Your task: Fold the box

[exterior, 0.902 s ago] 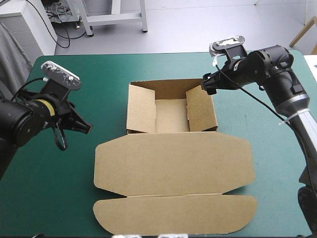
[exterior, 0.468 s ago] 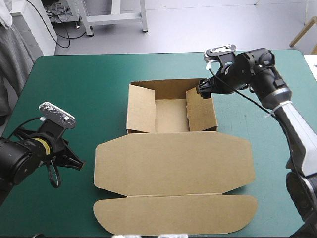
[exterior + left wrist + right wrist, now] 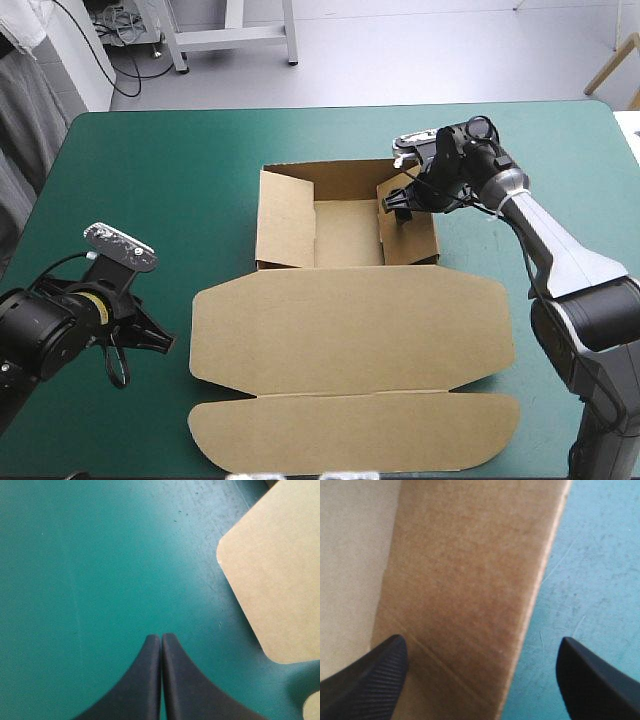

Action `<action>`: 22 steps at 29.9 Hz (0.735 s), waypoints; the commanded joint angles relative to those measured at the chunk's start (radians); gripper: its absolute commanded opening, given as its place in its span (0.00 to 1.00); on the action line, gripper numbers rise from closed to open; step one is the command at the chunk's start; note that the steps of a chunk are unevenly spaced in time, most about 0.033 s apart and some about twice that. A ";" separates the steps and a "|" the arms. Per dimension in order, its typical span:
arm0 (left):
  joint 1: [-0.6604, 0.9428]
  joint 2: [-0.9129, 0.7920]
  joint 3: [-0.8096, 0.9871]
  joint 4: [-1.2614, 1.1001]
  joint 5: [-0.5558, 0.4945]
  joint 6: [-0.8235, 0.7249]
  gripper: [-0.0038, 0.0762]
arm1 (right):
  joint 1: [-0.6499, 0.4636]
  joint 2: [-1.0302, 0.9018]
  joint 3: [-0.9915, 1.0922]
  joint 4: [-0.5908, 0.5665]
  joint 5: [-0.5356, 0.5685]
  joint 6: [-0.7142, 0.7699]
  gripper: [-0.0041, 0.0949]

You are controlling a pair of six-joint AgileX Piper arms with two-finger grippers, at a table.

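The brown box (image 3: 345, 300) lies mid-table as an open tray with walls raised at the far side and its lid spread flat toward the near edge. My right gripper (image 3: 397, 207) is open and sits low over the tray's right wall (image 3: 470, 590), one finger (image 3: 365, 672) inside the tray, the other (image 3: 600, 677) over the teal-green cover. My left gripper (image 3: 160, 343) is shut with nothing in it, held well above bare cover just left of the lid's rounded corner (image 3: 272, 575). Its fingers (image 3: 161, 680) meet in one pointed arch.
The teal-green cover (image 3: 170, 190) shows on both sides of the box. The lid's front flap (image 3: 355, 430) reaches close to the table's near edge.
My right gripper has come down and leftward from the tray's far right corner onto its right wall. My left arm has drawn back toward the near left of the table.
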 commanded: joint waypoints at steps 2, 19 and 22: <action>-0.004 -0.012 -0.023 0.018 -0.040 -0.014 0.04 | -0.003 -0.032 -0.022 0.003 -0.027 -0.006 0.56; -0.004 -0.012 -0.023 0.018 -0.040 -0.021 0.04 | -0.025 -0.054 -0.022 0.000 -0.089 -0.006 0.02; -0.004 -0.012 -0.023 0.018 -0.040 -0.032 0.04 | -0.079 -0.083 -0.023 -0.019 -0.115 -0.006 0.02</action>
